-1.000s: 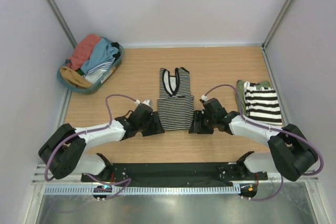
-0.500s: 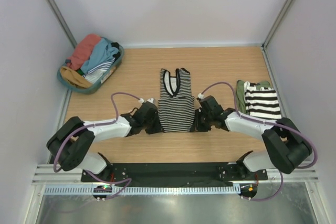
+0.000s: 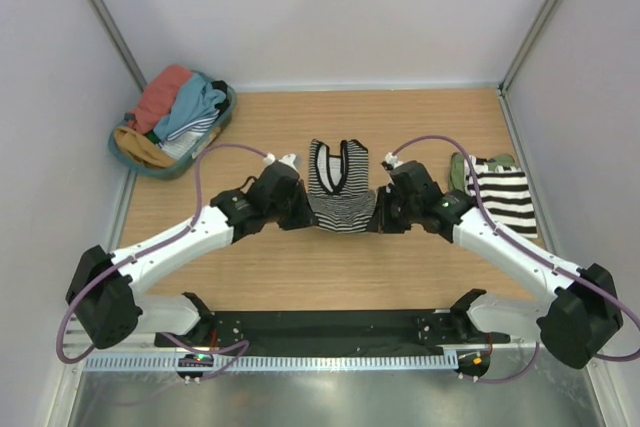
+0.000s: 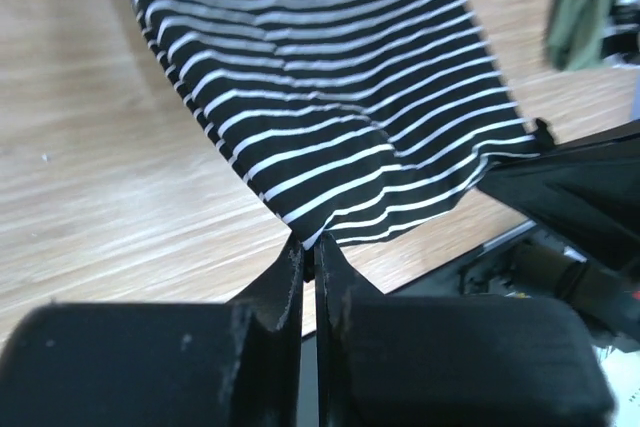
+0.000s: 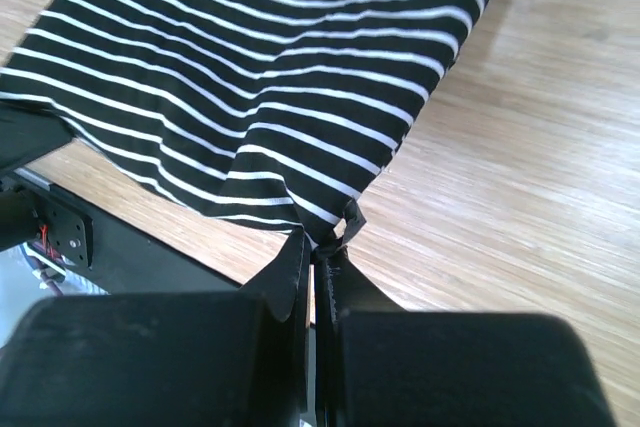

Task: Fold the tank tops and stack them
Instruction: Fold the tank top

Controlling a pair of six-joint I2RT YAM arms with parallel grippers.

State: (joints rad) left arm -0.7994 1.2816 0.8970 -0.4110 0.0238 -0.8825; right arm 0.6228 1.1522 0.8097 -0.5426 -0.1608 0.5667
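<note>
- The striped top (image 3: pixel 338 187) lies at the centre of the table (image 3: pixel 420 127). Its hem is now raised off the wood and drawn toward the neckline; a second ago it lay flat at full length.
- The left gripper (image 3: pixel 300 212) and right gripper (image 3: pixel 382 217), beside the hem a second ago, are each clenched on a hem corner. The fold looks under way.
- Two finished tops sit at right: a folded striped top (image 3: pixel 500 197) on an olive top (image 3: pixel 458 172).
- One basket (image 3: pixel 222 122), far left, holds at least four more.

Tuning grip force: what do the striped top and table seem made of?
The striped top: thin soft knit, matte, likely cotton jersey; it sags and creases between its pinched corners. The table: smooth wood or wood-look laminate, faint sheen; grain lines show, but real or printed is unclear.
</note>
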